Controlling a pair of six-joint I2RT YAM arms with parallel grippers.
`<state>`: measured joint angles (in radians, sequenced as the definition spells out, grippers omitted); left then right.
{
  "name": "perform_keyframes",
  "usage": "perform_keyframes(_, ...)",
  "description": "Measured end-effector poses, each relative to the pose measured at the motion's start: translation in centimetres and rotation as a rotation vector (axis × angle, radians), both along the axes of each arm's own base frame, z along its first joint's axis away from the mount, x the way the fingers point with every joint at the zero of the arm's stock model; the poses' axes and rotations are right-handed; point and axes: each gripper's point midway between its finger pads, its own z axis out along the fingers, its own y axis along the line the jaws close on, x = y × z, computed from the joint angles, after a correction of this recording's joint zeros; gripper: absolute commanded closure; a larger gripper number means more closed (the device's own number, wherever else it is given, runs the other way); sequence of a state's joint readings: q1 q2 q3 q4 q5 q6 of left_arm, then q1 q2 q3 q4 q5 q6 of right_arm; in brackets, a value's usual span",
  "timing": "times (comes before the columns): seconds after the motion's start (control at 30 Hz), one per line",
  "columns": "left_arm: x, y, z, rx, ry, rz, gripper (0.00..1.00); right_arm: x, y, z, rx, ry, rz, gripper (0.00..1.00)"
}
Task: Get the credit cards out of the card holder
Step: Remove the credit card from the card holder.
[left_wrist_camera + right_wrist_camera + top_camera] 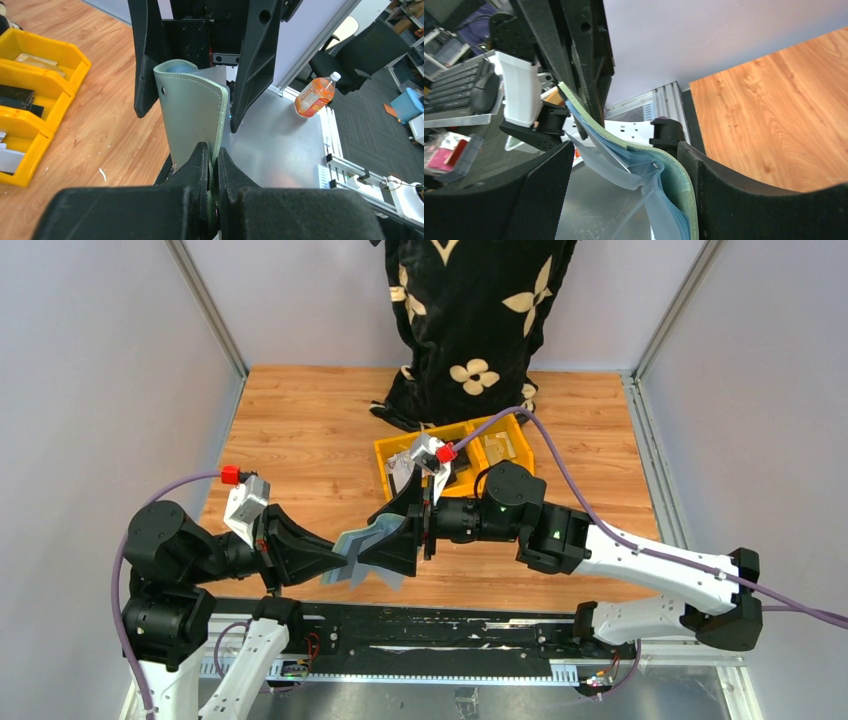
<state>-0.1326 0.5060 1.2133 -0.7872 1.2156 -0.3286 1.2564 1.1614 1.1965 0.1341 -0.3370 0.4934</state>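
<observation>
1. Here, the left gripper is clamped tight on one edge of the holder, its two fingers pressed together on the pale green cover.
2. The holder is off the table, held in the air over the near edge, between the two grippers.
3. From the left wrist, it stands upright and curls over at the far end, with a small stud near its top left corner.
4. The right gripper stands wide, one finger on each side of the holder's far end and not closed on it.
5. From the right wrist, the green cover bends along just beside one finger; I cannot tell if they touch.
6. Clear bluish sleeves fan out from the inside of the cover towards the other finger; I cannot tell whether cards sit in them.
7. Yellow bins sit on the table beyond the grippers, with flat items inside.
8. A black flowered cloth hangs at the far edge.
</observation>
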Motion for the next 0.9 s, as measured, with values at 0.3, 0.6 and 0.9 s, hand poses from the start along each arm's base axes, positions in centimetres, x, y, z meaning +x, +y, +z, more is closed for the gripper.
perform_keyframes(0.3, -0.1, 0.0, 0.1, 0.0, 0.0, 0.0, 1.0, 0.6, -0.1, -1.4, -0.073, -0.056, -0.062, 0.21)
perform_keyframes(0.6, 0.0, 0.1, 0.0, 0.005, -0.002, 0.015, 1.0, -0.7, -4.6, 1.6, 0.047, -0.106, -0.066, 0.2)
perform_keyframes(0.9, -0.2, 0.1, 0.3, 0.004, -0.012, 0.015, 1.0, 0.5, -3.8, 0.9, -0.015, -0.124, -0.117, 0.19)
